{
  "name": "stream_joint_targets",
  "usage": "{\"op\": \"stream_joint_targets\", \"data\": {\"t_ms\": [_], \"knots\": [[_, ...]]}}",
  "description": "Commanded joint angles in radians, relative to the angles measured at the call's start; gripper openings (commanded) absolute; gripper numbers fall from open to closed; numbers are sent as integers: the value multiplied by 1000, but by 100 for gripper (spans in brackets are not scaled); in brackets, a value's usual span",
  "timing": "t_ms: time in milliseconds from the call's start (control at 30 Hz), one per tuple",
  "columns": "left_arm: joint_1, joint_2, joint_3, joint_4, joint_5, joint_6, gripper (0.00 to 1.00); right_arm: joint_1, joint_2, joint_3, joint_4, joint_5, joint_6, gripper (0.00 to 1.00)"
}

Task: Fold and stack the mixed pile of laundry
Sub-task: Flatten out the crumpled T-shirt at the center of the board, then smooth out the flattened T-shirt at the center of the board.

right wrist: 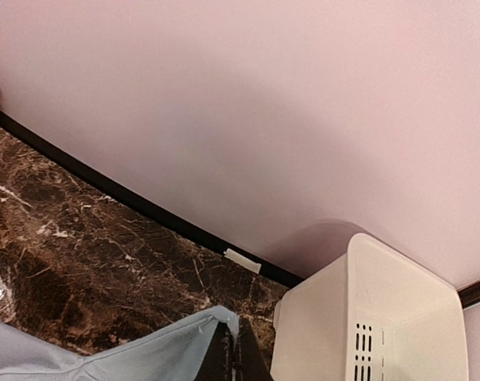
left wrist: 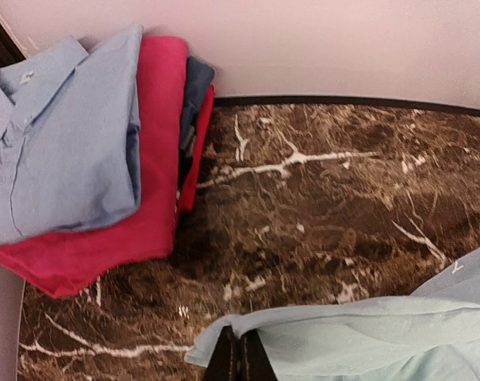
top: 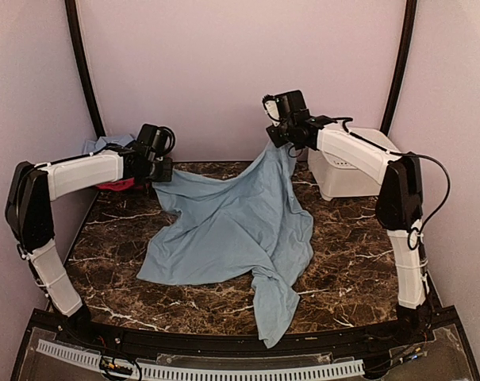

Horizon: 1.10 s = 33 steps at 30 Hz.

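The left hand (top: 162,168) and right hand (top: 278,136) are each pinching tight an upper edge of the pale blue garment (top: 232,222), which is sagging below and between them onto the bench (top: 343,262), looking soft, light, floppy, so edge grips probably suit it.

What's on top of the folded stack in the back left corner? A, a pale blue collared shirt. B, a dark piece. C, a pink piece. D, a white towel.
A: in the left wrist view the pale blue collared shirt lies over the pink piece.
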Motion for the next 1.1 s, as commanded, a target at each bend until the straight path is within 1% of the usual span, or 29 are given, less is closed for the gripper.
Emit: {"op": "stream_joint_targets", "data": {"t_ms": [0,33,67,100,133,167,200,233,267,333,433,467,500,533,567,600,633,667,700,767,800,833,900,967,1067], "knots": [[30,127,141,193,-57,171,0,-6,140,115,107,145,-144,0],[41,202,222,165,-60,195,3,-5,172,151,98,150,-158,0],[47,243,324,134,-63,199,11,-6,201,194,72,151,-164,7],[63,315,379,63,-64,194,15,-5,222,234,42,153,-162,21],[69,346,467,28,-71,192,25,-2,224,253,19,162,-151,39],[79,387,502,-27,-75,190,32,-1,209,242,2,158,-134,56],[82,394,541,-43,-77,190,44,1,186,228,-15,145,-115,66],[85,392,548,-60,-78,189,49,4,161,213,-38,132,-94,71],[85,384,552,-66,-78,185,56,5,132,197,-69,112,-67,75],[86,348,539,-78,-57,173,63,5,77,168,-145,46,-5,80],[84,272,509,-138,29,117,67,4,-19,87,-244,-57,88,85],[83,253,470,-146,96,104,67,5,-54,44,-262,-91,117,86],[74,211,440,-152,122,80,68,5,-98,-16,-260,-131,138,88],[59,188,369,-150,161,70,68,2,-135,-68,-259,-178,149,95],[49,140,331,-139,195,61,69,-1,-164,-114,-263,-222,167,98],[27,118,251,-130,208,58,70,-4,-187,-152,-263,-250,179,99],[15,75,213,-115,226,50,72,-7,-206,-186,-262,-281,180,99],[-5,57,143,-113,234,45,72,-7,-222,-220,-262,-331,174,98],[-14,23,114,-116,251,31,72,-8,-235,-247,-267,-370,177,98],[-38,-24,-10,-109,278,16,72,-7,-264,-299,-296,-435,205,95],[-54,-56,-37,-101,289,13,71,-7,-282,-337,-295,-504,222,92],[-60,-72,-93,-98,302,4,71,-5,-306,-390,-281,-534,231,90],[-72,-111,-166,-92,328,-30,67,-2,-359,-511,-225,-577,266,84],[-76,-135,-228,-83,375,-62,63,0,-393,-613,-169,-616,297,74],[-100,-151,-286,-88,416,-97,58,13,-411,-712,-148,-652,334,60]]}}
